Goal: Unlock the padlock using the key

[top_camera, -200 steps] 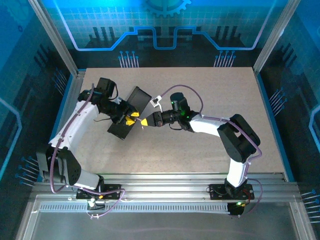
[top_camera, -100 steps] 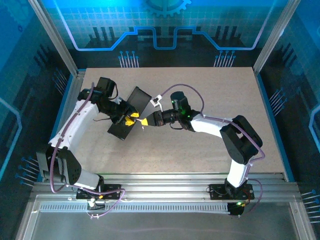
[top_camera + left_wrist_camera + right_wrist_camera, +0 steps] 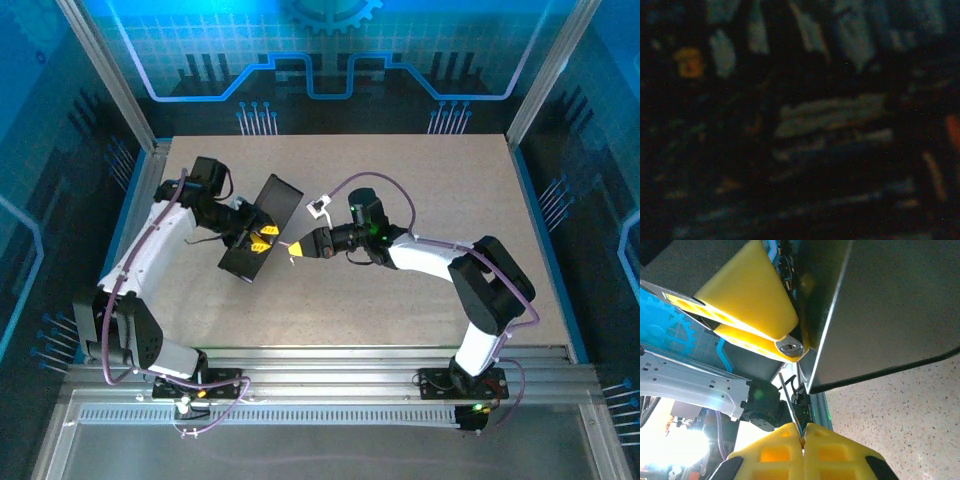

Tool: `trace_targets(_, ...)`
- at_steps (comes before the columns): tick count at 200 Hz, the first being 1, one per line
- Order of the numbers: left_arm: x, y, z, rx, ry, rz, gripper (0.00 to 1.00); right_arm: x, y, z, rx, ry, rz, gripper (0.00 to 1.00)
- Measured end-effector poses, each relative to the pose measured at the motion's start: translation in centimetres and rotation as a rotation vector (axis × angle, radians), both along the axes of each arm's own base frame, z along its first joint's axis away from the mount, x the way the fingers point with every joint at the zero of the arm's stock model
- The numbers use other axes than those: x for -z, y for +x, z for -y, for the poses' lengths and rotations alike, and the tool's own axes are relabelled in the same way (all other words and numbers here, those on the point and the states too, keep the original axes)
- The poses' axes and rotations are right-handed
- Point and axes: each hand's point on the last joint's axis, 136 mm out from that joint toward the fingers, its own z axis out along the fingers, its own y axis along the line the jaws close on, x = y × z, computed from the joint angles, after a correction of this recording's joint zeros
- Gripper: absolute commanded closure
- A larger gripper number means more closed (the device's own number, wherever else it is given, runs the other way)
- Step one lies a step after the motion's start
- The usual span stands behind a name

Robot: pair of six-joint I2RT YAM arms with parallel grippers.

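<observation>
Right wrist view: the right gripper (image 3: 802,432) has its yellow fingers pressed together on the thin grey metal key (image 3: 790,401), whose blade sticks straight out past the tips. The small silvery metal padlock (image 3: 790,346) lies just beyond the key's tip, apparently clamped at the fingertips of the left gripper (image 3: 782,335), just beside the edge of the dark flat box (image 3: 890,305). Key and padlock are near but apart, so the next move likely depends on lining the key's long axis up with the padlock's rounded end.
</observation>
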Motion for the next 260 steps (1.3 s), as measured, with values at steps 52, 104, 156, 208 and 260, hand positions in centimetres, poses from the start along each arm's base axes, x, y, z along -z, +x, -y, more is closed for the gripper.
trace_targets(52,-0.1,0.1,-0.2,-0.007,-0.007,-0.001,1.0,0.1,0.2,0.0,0.01,-0.003,0.011,1.0)
trace_targets(104,-0.1,0.1,-0.2,-0.007,-0.007,-0.001,1.0,-0.2,0.7,-0.4,0.009,0.008,0.022,1.0)
trace_targets(156,-0.1,0.1,-0.2,-0.007,-0.007,-0.001,1.0,-0.6,1.1,-0.9,0.007,0.017,0.031,1.0)
trace_targets(208,-0.1,0.2,-0.3,-0.012,-0.007,0.002,1.0,-0.2,1.2,-1.3,0.0,0.012,0.024,1.0)
trace_targets(260,-0.1,0.2,-0.4,-0.013,-0.007,0.001,1.0,0.0,1.3,-1.6,-0.005,0.009,0.018,1.0)
